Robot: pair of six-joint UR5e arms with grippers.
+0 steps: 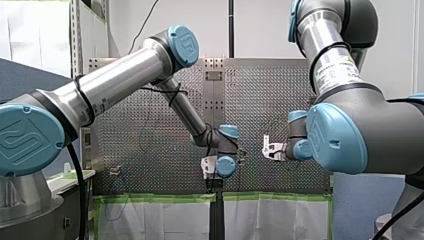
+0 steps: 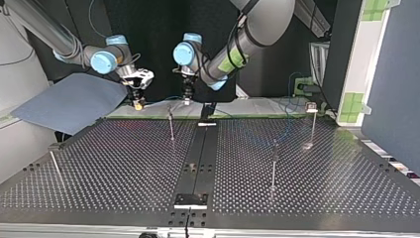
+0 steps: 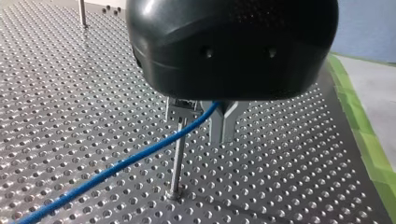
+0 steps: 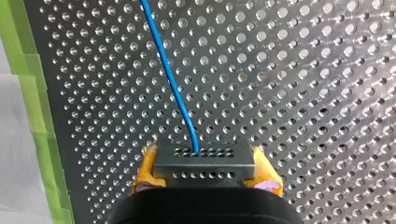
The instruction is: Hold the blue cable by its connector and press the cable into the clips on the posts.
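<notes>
Pinching connector (image 4: 204, 158), right hand (image 4: 206, 171) downward

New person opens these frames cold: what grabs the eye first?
The blue cable: in the right wrist view it leaves a dark connector clamped between my right tool's yellow pads. In the left wrist view it runs up to my left tool, passing the top of a thin post. In the top view, both tools hang over the perforated table's far edge.

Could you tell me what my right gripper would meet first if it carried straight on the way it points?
Probably the perforated table: the right gripper, shut on the connector, faces it, with only the blue cable ahead. The connector would likely touch first; depth is unclear.
</notes>
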